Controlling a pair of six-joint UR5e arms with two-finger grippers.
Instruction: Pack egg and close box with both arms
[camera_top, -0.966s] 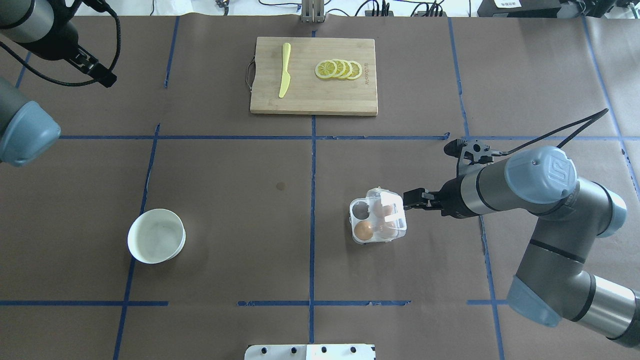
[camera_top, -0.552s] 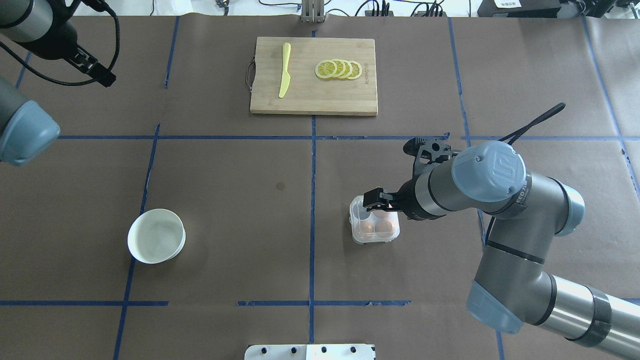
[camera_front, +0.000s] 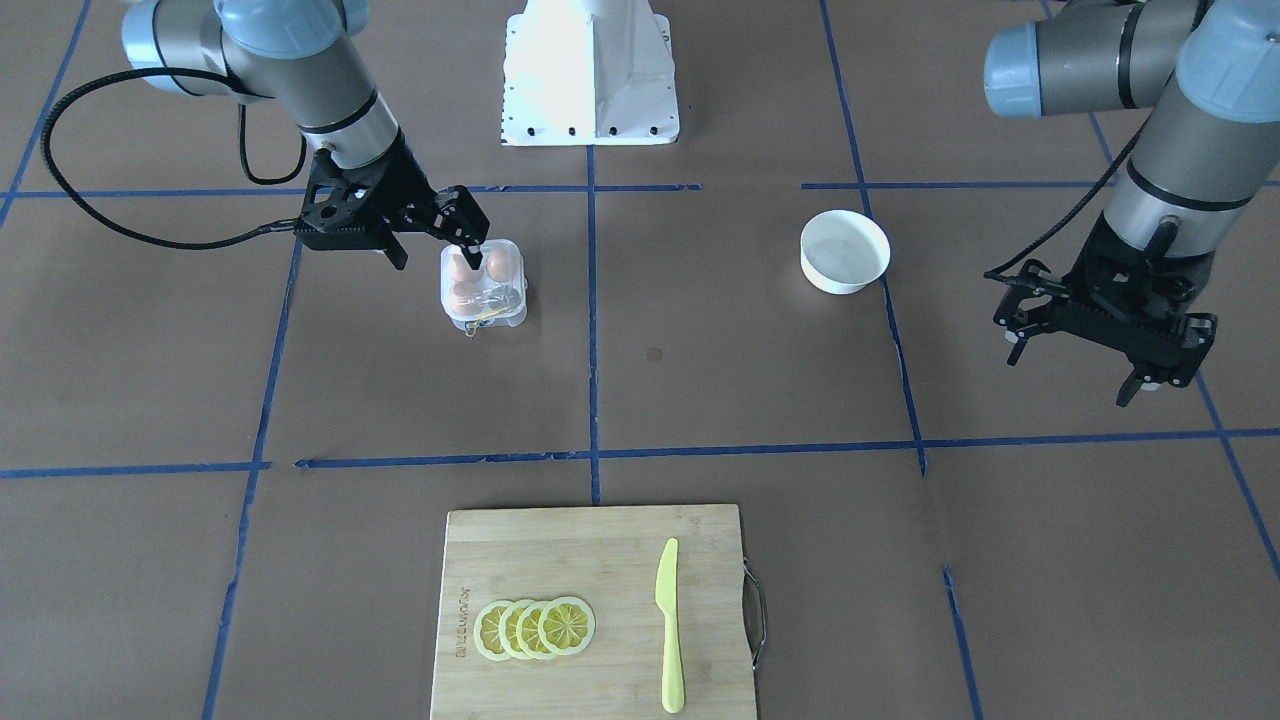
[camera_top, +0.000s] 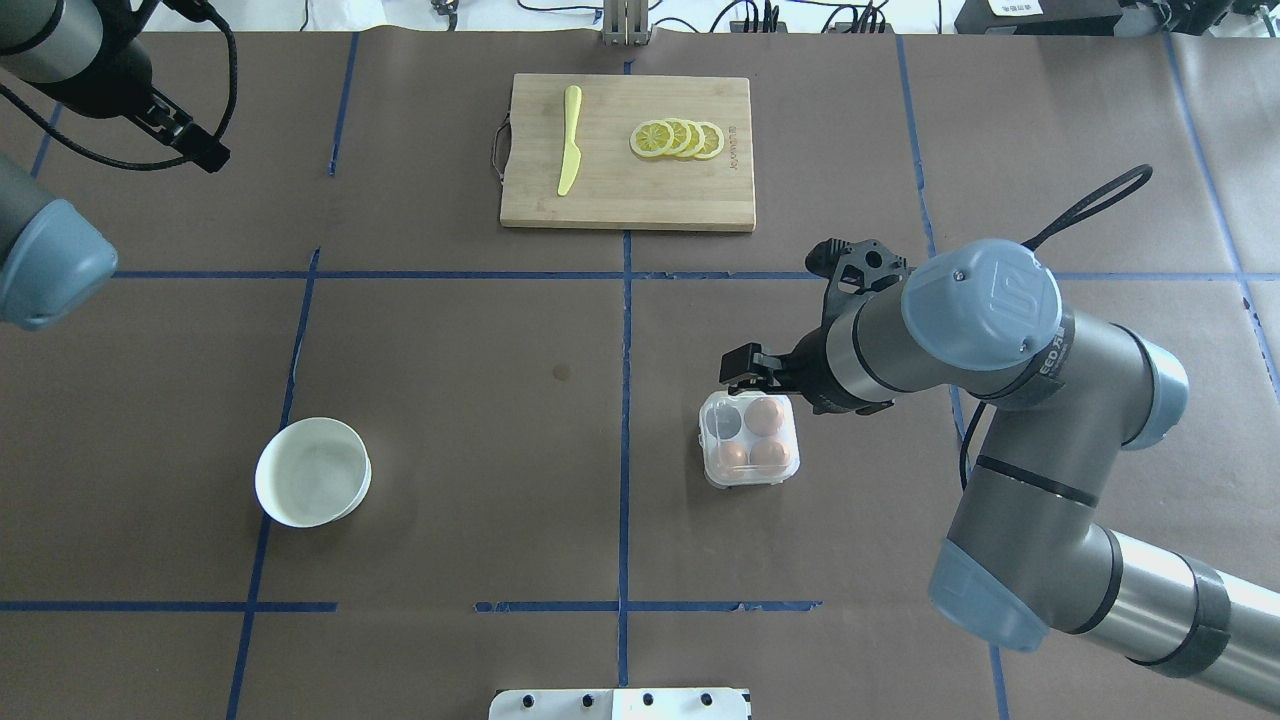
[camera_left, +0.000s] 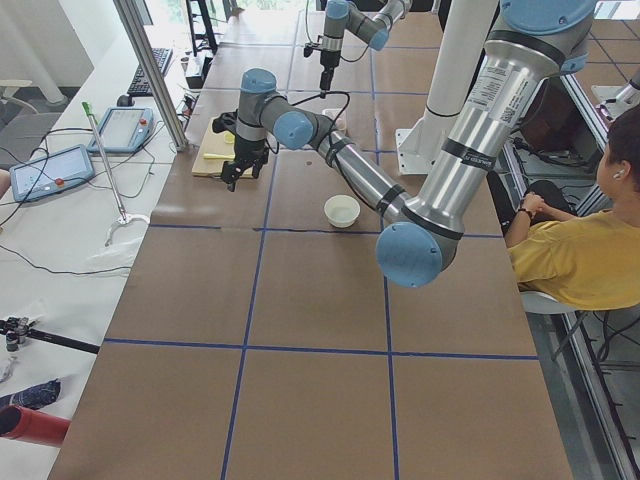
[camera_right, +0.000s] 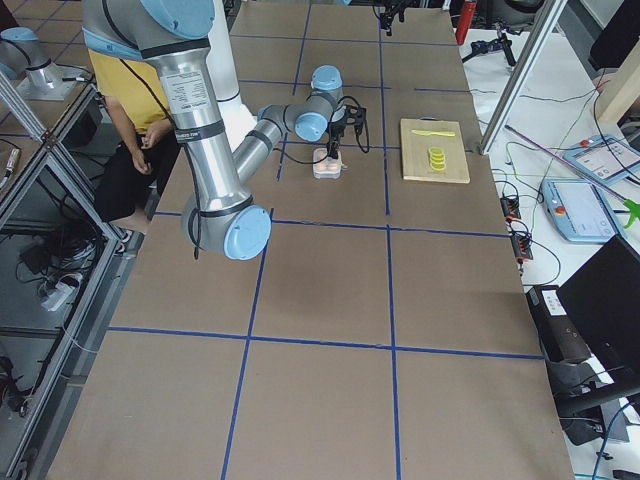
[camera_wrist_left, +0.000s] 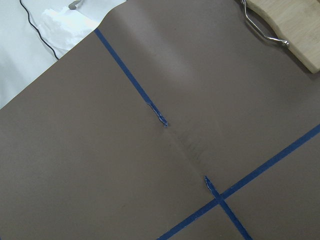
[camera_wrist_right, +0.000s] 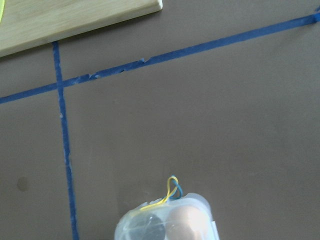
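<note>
Overhead exterior: we see the right hand (camera_top: 742, 366), fingers wide open and gripping nothing, at the far edge of the box (camera_top: 750, 462). It sits lidded on the worktop (camera_top: 450, 470) with the eggs (camera_top: 767, 411) inside. Left hand (camera_top: 200, 150): wide open and empty.

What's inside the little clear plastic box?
Three brown eggs sit inside the box, seen through its clear lid. The fourth cell looks empty. In the front-facing view the right gripper covers part of the lid.
</note>
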